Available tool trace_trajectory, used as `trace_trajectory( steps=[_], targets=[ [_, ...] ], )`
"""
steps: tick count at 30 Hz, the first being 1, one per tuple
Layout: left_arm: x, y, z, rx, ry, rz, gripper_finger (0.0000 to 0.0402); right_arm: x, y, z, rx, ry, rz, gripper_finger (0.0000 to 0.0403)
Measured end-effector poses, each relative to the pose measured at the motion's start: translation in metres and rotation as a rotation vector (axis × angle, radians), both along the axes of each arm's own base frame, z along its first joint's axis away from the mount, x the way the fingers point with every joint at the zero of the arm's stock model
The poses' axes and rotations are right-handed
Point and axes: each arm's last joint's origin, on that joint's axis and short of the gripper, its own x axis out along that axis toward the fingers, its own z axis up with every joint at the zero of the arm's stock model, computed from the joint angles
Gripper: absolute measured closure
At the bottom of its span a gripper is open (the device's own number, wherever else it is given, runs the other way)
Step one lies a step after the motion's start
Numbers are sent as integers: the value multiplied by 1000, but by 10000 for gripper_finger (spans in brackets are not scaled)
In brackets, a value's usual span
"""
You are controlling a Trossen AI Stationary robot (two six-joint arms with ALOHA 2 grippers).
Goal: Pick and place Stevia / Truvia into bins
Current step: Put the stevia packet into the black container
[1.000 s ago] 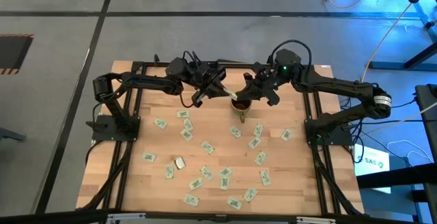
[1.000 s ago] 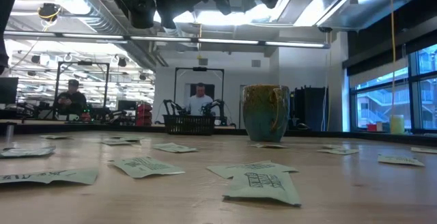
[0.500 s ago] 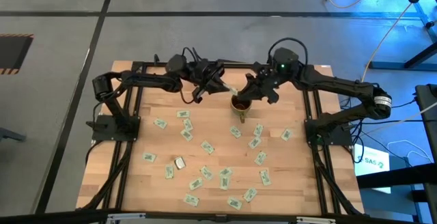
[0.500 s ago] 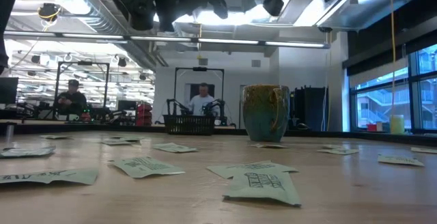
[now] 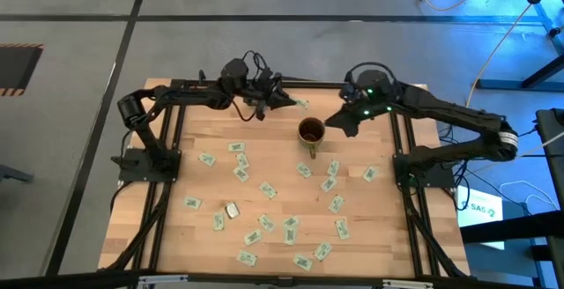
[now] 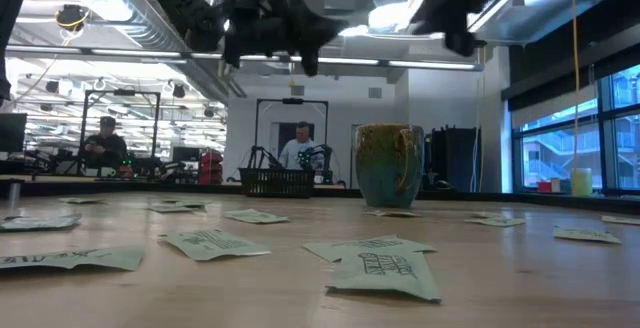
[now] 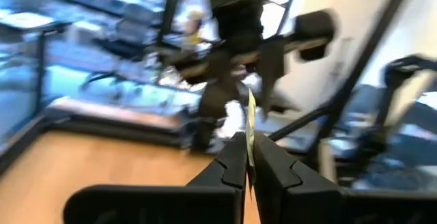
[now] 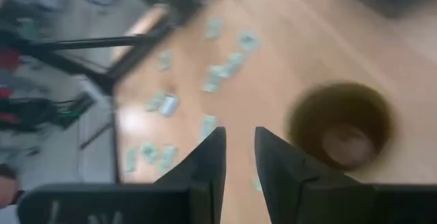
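Note:
Many white-and-green Stevia sachets lie flat and scattered over the wooden table. The brown mug stands upright at the far middle, and a pale shape shows at its bottom. The black tray sits beyond the far edge in the low view. My left gripper hovers above the far edge, left of the mug, pointing level and shut on one sachet. My right gripper hangs just right of the mug, slanting down, open with nothing between its fingers. My left gripper pinches one sachet between its two fingers. The sachet stands edge-on, and its free end sticks out past the fingertips. The fingers lie level, pointing toward the table's right side. The sachet is lifted clear of the table.
A small grey packet lies among the sachets at the near left. Black frame rails run along both sides of the table. People stand in the room beyond the far edge. Bare wood lies left of the mug.
My right gripper has opened above the mug, then drawn back toward the table's right edge, tipping downward. My left gripper has carried its sachet toward the far edge, turning to point level.

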Motion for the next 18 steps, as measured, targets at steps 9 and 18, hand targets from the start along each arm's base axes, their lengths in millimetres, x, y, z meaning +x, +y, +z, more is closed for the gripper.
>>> trace_trajectory(
  steps=[9, 18],
  targets=[
    [-18, 31, -33, -26, 312, 371, 396, -38, 21, -7, 38, 299, -184, 321],
    [-40, 43, -61, 17, 656, 613, 395, -36, 29, -27, 25, 382, -181, 321]
  ],
)
